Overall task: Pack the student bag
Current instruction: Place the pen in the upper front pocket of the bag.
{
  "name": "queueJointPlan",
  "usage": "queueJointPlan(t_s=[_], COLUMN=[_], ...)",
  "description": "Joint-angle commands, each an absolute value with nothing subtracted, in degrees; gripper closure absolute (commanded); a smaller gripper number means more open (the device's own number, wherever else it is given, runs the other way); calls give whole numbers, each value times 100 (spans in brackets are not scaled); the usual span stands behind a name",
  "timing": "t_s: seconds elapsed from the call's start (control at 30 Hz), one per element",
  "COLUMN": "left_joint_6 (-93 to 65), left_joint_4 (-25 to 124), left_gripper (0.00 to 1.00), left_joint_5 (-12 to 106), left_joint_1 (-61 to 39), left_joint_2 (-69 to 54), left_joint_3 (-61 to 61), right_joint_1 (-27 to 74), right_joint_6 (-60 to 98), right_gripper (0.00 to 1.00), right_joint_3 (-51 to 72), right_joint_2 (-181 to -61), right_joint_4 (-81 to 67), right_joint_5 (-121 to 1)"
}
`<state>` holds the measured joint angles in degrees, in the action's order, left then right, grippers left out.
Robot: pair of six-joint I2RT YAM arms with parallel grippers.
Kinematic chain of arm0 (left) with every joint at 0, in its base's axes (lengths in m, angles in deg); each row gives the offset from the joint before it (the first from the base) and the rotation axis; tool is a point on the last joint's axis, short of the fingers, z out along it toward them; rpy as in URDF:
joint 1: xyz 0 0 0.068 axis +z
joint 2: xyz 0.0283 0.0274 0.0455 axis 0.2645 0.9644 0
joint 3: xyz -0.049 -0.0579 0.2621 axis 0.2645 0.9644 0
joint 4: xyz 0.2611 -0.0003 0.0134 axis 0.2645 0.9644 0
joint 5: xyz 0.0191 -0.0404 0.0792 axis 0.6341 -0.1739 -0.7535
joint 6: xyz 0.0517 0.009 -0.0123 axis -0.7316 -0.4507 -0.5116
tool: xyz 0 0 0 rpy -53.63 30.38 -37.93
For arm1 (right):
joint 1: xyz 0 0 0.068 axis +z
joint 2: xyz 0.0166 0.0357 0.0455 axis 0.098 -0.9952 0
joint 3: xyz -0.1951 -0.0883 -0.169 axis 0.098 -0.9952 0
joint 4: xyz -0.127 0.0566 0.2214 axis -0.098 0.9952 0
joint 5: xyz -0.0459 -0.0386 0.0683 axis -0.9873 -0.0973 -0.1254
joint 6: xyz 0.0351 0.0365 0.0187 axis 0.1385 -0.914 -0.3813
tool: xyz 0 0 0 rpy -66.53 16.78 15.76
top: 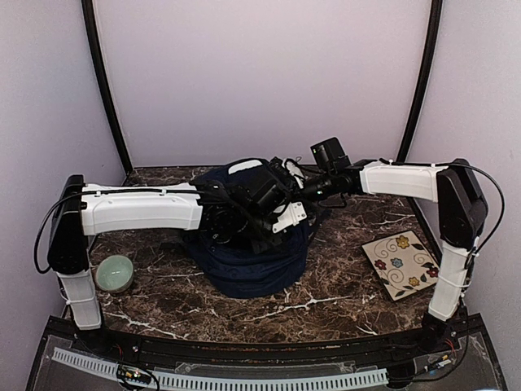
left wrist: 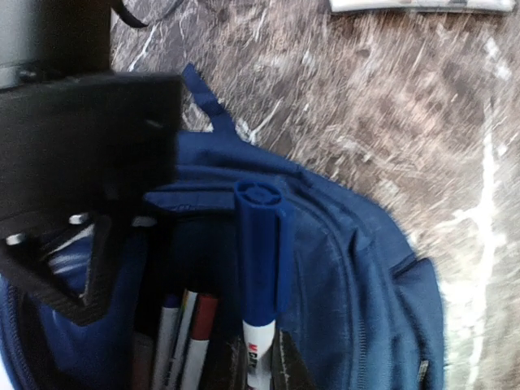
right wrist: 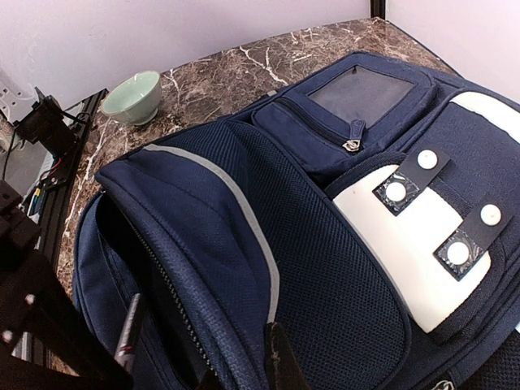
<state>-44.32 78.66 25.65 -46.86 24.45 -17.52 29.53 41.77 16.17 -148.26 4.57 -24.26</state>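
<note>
My left claw [top: 234,221] hangs over the open mouth of the student bag [top: 252,273]. A blue-capped marker [left wrist: 258,244] is held between that claw's fingertips, above other pens [left wrist: 195,341] down in the pocket. My right claw [top: 264,204] is pinching the bag's opening flap, one finger [right wrist: 276,357] against the mesh. The bag sits mid-tabletop [top: 342,301], between a green bowl [top: 114,273] on its left and a flowered tile [top: 401,263] on its right.
</note>
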Motion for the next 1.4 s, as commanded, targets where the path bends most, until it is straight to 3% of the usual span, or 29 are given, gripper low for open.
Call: queueJointPlan(t_s=[0.0,0.7,0.9,1.03,1.37], left_joint_6=[-5544,-5921,-5776,-5657,-5884], left_joint_4=[8059,7328,7072,7240,6781], left_gripper=[100,99,89,75,60], left_joint_5=[1234,-274,-485,-424,-76], left_joint_1=[-4759,-4280,-3986,-4039,-4832], left_joint_2=[2712,3516,3563,3519,2378], left_joint_3=[-1905,-1449,-1502,-1517,-1144], right_joint_1=[2957,2960,2960,2958,2955], right_joint_6=[4041,3988,4027,4037,4073], right_gripper=[100,100,100,100,100], right_joint_3=[1819,1801,1766,1766,1737], right_joint_2=[-14738,-14546,-14528,-14536,-14606], right_joint_4=[336,316,296,298,270], right_joint_5=[-2045,-1925,-1801,-1801,-1814])
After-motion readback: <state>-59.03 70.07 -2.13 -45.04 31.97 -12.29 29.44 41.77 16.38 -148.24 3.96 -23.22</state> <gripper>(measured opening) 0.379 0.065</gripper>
